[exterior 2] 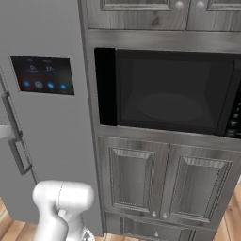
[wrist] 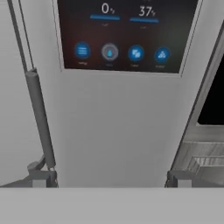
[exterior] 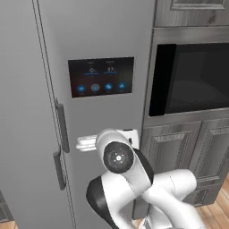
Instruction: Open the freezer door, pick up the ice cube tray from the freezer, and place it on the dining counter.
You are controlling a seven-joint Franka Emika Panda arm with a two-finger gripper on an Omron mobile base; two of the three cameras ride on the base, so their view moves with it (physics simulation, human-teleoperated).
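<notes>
Right at the bottom of the hand view, the gripper (wrist: pixel 109 179) is seen with its two dark fingertips (wrist: pixel 41 178) spread wide apart and nothing held between them. It's pointed at the grey door with the touchscreen panel (wrist: pixel 120 33), where blue round icons and white digits are lit on a dark glossy rectangle. A dark bar handle (wrist: pixel 40 120) is mounted just left of that, round and matte.

A bit farther left, the freezer door (exterior: pixel 20 112) is found: a tall, plain matte-grey panel, totally smooth, with its own dark vertical bar handle (exterior: pixel 58 169) along its right edge. It's shut flush beside the touchscreen door, with only a thin seam left between the two. The handles are set one higher than the other across that seam.

Off to the right, a black glossy microwave (exterior 2: pixel 172 92) is built into grey wood-grain cabinets (exterior 2: pixel 164 181) with raised panel fronts and small round knobs. Warm wooden floorboards (exterior 2: pixel 230 221) are visible underneath.
</notes>
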